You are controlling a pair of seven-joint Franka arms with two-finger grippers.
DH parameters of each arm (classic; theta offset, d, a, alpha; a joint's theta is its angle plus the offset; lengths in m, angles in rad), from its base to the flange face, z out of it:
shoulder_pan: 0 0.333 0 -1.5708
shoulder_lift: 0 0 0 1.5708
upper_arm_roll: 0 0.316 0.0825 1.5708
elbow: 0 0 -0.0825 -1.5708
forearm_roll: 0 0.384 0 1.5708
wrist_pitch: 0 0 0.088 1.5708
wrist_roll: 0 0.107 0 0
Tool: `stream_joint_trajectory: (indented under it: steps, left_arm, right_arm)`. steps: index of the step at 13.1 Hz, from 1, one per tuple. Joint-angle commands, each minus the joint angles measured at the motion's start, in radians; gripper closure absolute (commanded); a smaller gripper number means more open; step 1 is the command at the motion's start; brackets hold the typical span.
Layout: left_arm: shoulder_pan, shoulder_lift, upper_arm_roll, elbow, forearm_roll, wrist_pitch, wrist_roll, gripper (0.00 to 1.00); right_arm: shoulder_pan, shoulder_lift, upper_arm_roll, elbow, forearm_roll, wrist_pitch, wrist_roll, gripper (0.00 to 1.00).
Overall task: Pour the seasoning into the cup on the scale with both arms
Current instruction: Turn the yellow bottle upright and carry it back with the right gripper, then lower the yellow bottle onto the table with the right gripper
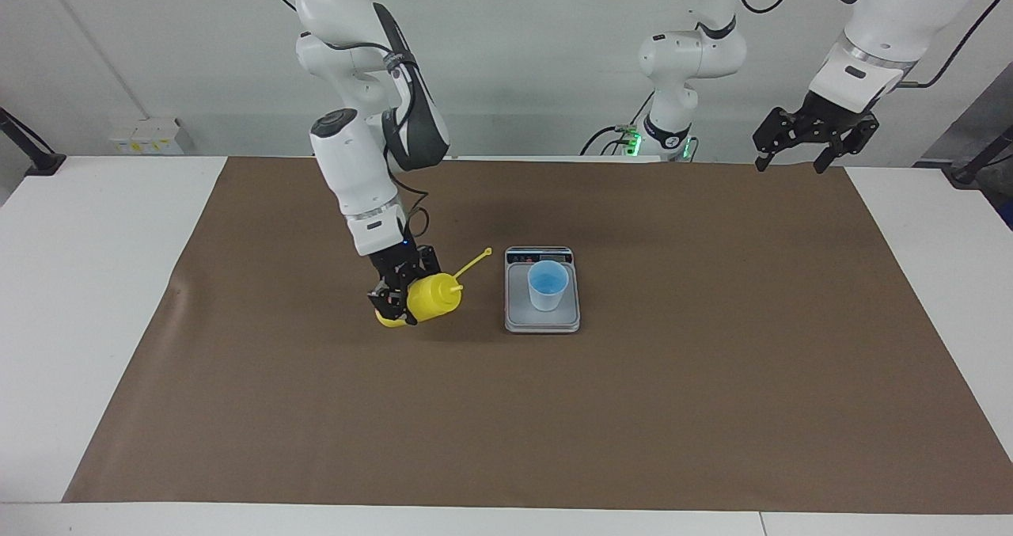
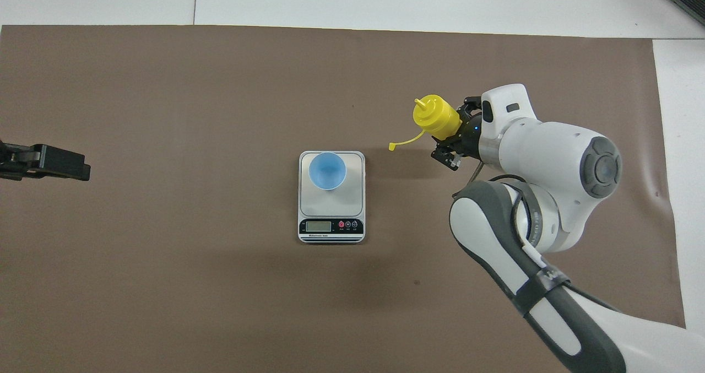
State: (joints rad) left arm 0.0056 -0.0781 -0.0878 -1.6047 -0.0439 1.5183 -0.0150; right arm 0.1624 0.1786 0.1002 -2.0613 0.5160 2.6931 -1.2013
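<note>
Seasoning point(image 1: 431, 296) sits clamped in the right gripper point(image 1: 396, 298), a yellow plastic squeeze bottle gripped around its cylindrical body. The bottle is tilted, its ribbed conical nozzle pointing up and toward the scale point(image 1: 543, 318), with the base lowest, close to the brown mat point(image 1: 712, 409); whether the base touches the mat cannot be told. A thin yellow cap tether point(image 1: 472, 263) juts out from the nozzle end, slanting toward the scale without reaching it. In the overhead view the bottle point(image 2: 436, 116) shows just ahead of the gripper point(image 2: 454, 141), nozzle uppermost, and the tether point(image 2: 406, 140) trails off to the side.

From this gripper, the scale lies toward the left arm's end of the table, near but apart from the bottle. It is a flat silver-grey rectangle point(image 2: 358, 196) with a dark display strip on the short edge nearest the robots. On its weighing plate stands the cup point(image 1: 548, 284), small, light blue, tapered and upright, its mouth open upward point(image 2: 327, 171).

The left gripper point(image 1: 801, 144) hangs in the air with its fingers spread wide and nothing in them, over the middle of the mat's side edge at the left arm's end, well apart from the scale; that arm waits.
</note>
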Motion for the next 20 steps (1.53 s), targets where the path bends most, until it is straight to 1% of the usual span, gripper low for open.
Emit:
stream_joint_trajectory:
  steps: [1,2,3,5,7,10,12,15,17,18,19,20]
  left_arm:
    - [-0.003,-0.022,0.003,-0.018,0.018,-0.009,0.001,0.00]
    - [-0.003,-0.022,0.003,-0.018,0.018,-0.009,0.001,0.00]
    - [-0.003,-0.022,0.003,-0.018,0.018,-0.009,0.001,0.00]
    - [-0.003,-0.022,0.003,-0.018,0.018,-0.009,0.001,0.00]
    - [-0.003,-0.022,0.003,-0.018,0.018,-0.009,0.001,0.00]
    - [-0.003,-0.022,0.003,-0.018,0.018,-0.009,0.001,0.00]
    - [-0.003,-0.022,0.003,-0.018,0.018,-0.009,0.001,0.00]
    - [-0.003,-0.022,0.003,-0.020,0.018,-0.009,0.001,0.00]
    - [-0.003,-0.022,0.003,-0.018,0.018,-0.009,0.001,0.00]
    - [-0.003,-0.022,0.003,-0.020,0.018,-0.009,0.001,0.00]
    - [-0.003,-0.022,0.003,-0.018,0.018,-0.009,0.001,0.00]
    - [-0.003,-0.022,0.003,-0.020,0.018,-0.009,0.001,0.00]
  right_arm:
    - [-0.091,-0.053,0.013,-0.052,0.365,-0.022,-0.360,1.00]
    - [-0.136,-0.054,0.012,-0.057,0.485,-0.085,-0.486,1.00]
    - [-0.191,-0.053,0.012,-0.065,0.551,-0.151,-0.580,1.00]
    - [-0.286,-0.053,0.012,-0.082,0.607,-0.258,-0.700,1.00]
    - [-0.366,-0.056,0.012,-0.109,0.676,-0.353,-0.771,1.00]
    - [-0.470,-0.059,0.012,-0.170,0.788,-0.461,-0.923,1.00]
    - [-0.542,-0.051,0.012,-0.195,0.800,-0.547,-0.966,1.00]
    - [-0.628,-0.007,0.012,-0.204,0.802,-0.659,-1.049,1.00]
    - [-0.665,0.018,0.012,-0.209,0.802,-0.693,-1.067,0.99]
    - [-0.670,0.018,0.012,-0.212,0.802,-0.706,-1.067,0.41]
    - [-0.672,0.016,0.012,-0.212,0.808,-0.710,-1.067,0.00]
    - [-0.673,0.016,0.012,-0.218,0.829,-0.714,-1.066,0.00]
